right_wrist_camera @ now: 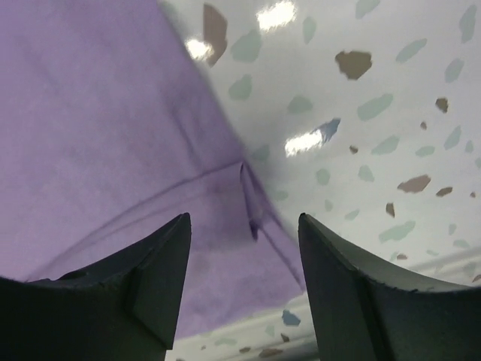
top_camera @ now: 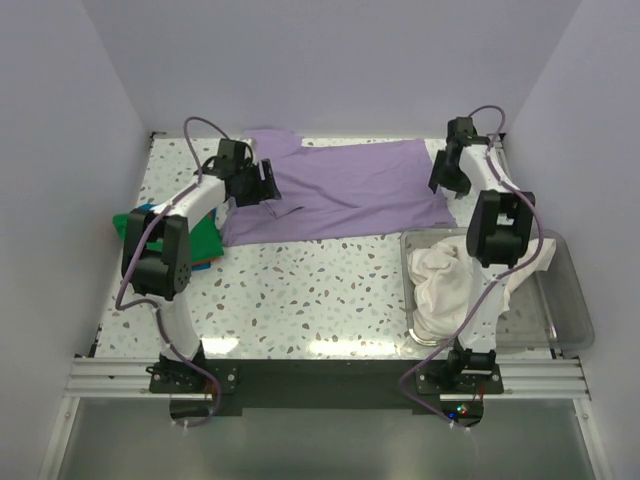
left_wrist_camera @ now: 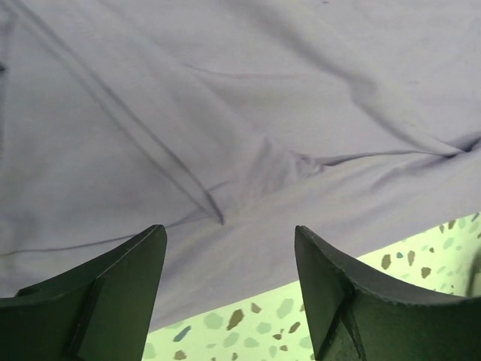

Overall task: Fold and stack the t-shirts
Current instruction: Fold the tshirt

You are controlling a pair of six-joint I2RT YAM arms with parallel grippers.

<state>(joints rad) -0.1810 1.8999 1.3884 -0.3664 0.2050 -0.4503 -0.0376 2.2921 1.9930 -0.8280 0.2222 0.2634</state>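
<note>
Nearest me on the right, the clear bin (top_camera: 572,335) holds the cream white tee (top_camera: 438,285), bunched in a heap. Across on the left, the green tee (top_camera: 207,238) lies flat, partly under my left arm, with blue and orange edges showing at its near side (separate shirts or not, I can't tell). Farther back, the lavender tee (top_camera: 350,190) is spread over the speckled table (top_camera: 300,300), creased but mostly flat.

The left gripper (left_wrist_camera: 229,233) hangs over the tee's left part beside a stitched seam, jaws parted with nothing between them. The right gripper (right_wrist_camera: 244,219) sits above the right hem corner, jaws likewise apart and empty, with the cloth lying on the table beneath.

I judge this to be thin, light knit. It looks limp, likely to drape, drag and bunch, and easy to pinch in one layer too many. I'd take it at the stitched edges, the hem corner on the right and the seam on the left, where doubled fabric gives the pads more to bite.
</note>
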